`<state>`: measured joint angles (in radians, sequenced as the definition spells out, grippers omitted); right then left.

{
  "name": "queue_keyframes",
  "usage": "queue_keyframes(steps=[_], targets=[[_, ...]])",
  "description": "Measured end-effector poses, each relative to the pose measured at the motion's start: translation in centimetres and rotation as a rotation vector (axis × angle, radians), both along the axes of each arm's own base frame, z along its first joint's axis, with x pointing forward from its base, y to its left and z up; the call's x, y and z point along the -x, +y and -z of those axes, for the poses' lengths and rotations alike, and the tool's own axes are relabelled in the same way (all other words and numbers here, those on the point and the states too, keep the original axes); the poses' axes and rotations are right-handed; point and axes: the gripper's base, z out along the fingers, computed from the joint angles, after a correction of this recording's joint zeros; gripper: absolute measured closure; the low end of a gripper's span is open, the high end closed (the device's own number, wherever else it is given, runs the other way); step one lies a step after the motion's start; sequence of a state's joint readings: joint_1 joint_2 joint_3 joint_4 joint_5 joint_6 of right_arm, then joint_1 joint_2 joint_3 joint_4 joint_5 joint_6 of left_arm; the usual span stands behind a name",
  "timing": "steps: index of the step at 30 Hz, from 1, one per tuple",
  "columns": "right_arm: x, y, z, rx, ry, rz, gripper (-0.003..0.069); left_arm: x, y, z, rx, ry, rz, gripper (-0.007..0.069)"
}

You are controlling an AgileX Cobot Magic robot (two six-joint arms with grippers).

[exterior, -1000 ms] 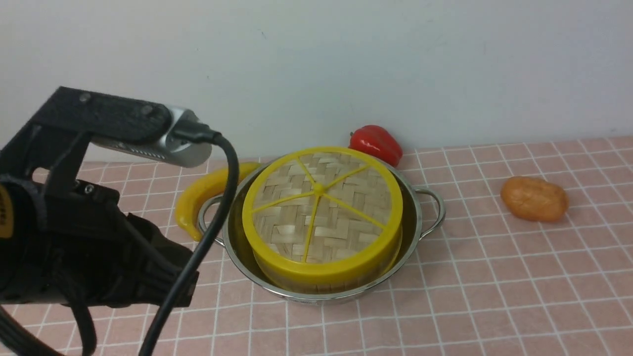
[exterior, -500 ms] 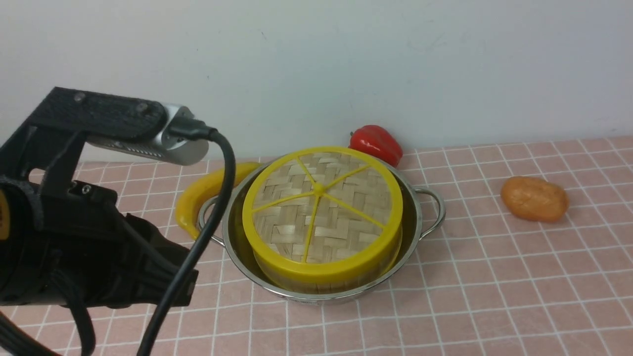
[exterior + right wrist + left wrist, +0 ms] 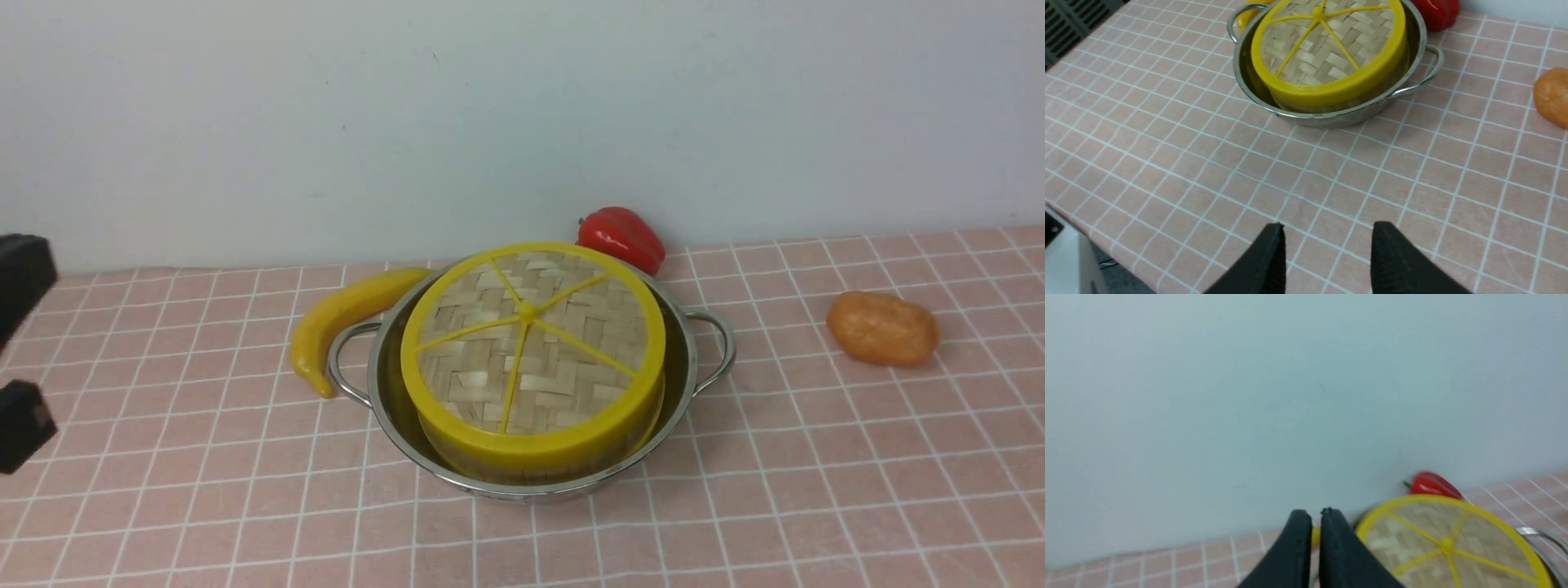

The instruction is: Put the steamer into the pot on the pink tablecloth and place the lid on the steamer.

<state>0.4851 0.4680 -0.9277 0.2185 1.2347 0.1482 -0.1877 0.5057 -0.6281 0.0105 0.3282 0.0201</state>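
Front view first: one pot (image 3: 684, 384) sits on the pink tablecloth (image 3: 816, 490), with one steamer (image 3: 539, 467) standing inside it and one lid (image 3: 531, 351) resting flat on top of the steamer. Around the pot lie three foods: one yellow banana (image 3: 343, 314) touching the pot's left handle, one red pepper (image 3: 620, 237) just behind the pot by the wall, and one orange lump (image 3: 882, 328) well apart to the right. Nothing covers the pot; only black bits of the left arm (image 3: 23, 400) show at the left edge.

Left wrist view: the left pincer (image 3: 1316, 518) has its two fingers almost touching, a thin slit between them, nothing held; lid, pepper and a pot handle lie beyond it.

Right wrist view: the right pincer (image 3: 1327, 234) hangs over bare cloth with its fingers wide apart and empty, the pot well ahead of it
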Motion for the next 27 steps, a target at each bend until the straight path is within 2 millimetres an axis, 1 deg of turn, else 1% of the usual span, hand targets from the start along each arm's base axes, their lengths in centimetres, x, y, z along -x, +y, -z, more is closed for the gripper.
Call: queue_keyframes(steps=[1, 2, 3, 4, 8, 10, 12, 14, 15, 27], targets=[[0.1, 0.1, 0.0, -0.013, 0.007, -0.009, 0.0356, 0.7, 0.6, 1.7, 0.009, -0.067, -0.051, 0.0585], [0.1, 0.1, 0.0, -0.015, 0.008, -0.011, 0.0356, 0.7, 0.7, 1.6, 0.012, -0.078, -0.058, 0.0584], [0.2, 0.3, -0.1, -0.033, 0.017, -0.023, 0.0356, 1.5, 1.2, 4.0, 0.016, -0.106, -0.104, 0.0581], [0.3, 0.4, -0.1, -0.041, 0.022, -0.028, 0.0356, 2.1, 1.5, 5.2, 0.019, -0.128, -0.133, 0.0580], [0.5, 0.6, -0.2, -0.074, 0.039, -0.051, 0.0356, 3.5, 2.0, 11.2, 0.003, -0.106, -0.203, 0.0571], [0.5, 0.8, -0.2, -0.086, 0.045, -0.059, 0.0356, 3.9, 2.1, 13.0, -0.010, -0.108, -0.212, 0.0571], [0.6, 0.8, -0.2, -0.097, 0.050, -0.067, 0.0356, 4.2, 2.1, 14.3, -0.014, -0.117, -0.215, 0.0568], [0.7, 0.9, -0.3, -0.107, 0.055, -0.073, 0.0356, 4.4, 2.1, 15.1, -0.001, -0.118, -0.217, 0.0561], [0.7, 1.0, -0.3, -0.113, 0.059, -0.077, 0.0356, 4.4, 2.1, 15.2, 0.008, -0.125, -0.217, 0.0560], [0.9, 1.2, -0.4, -0.136, 0.071, -0.093, 0.0356, 4.4, 2.1, 15.1, 0.021, -0.142, -0.220, 0.0541]])
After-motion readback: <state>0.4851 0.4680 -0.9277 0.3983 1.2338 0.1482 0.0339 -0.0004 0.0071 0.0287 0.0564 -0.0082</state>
